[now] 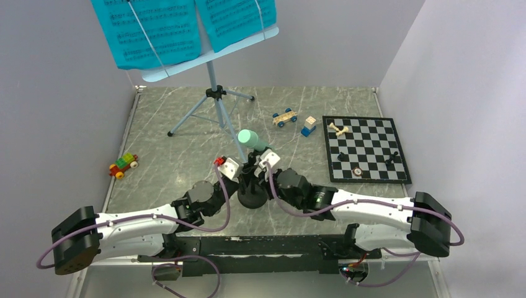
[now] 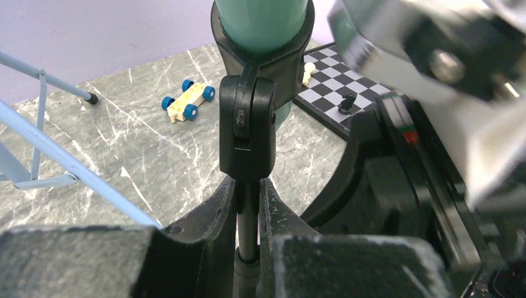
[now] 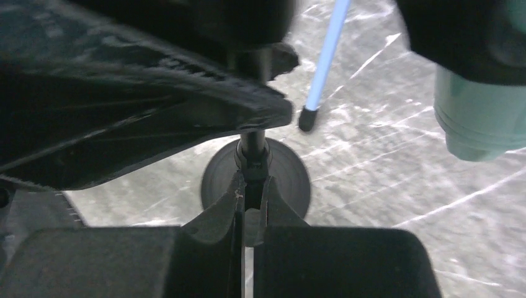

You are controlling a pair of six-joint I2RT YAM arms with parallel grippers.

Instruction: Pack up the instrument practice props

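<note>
The mint-green microphone (image 1: pixel 250 139) sits tilted in the clip of its black stand, whose round base (image 1: pixel 252 197) rests on the table between my arms. My left gripper (image 2: pixel 248 186) is shut on the stand's thin rod just below the clip (image 2: pixel 248 130). Lower down, well above the base (image 3: pixel 285 180), my right gripper (image 3: pixel 251 186) is shut on the same rod. The pale-blue tripod music stand (image 1: pixel 214 93) stands behind it, with turquoise music sheets (image 1: pixel 149 31) on its tray.
A chessboard (image 1: pixel 366 149) with a few pieces lies at the right. A small toy car (image 1: pixel 285 117) and a blue block (image 1: pixel 308 126) sit behind the microphone. A coloured brick car (image 1: pixel 123 165) is at the left. One tripod leg (image 3: pixel 325 56) ends near the base.
</note>
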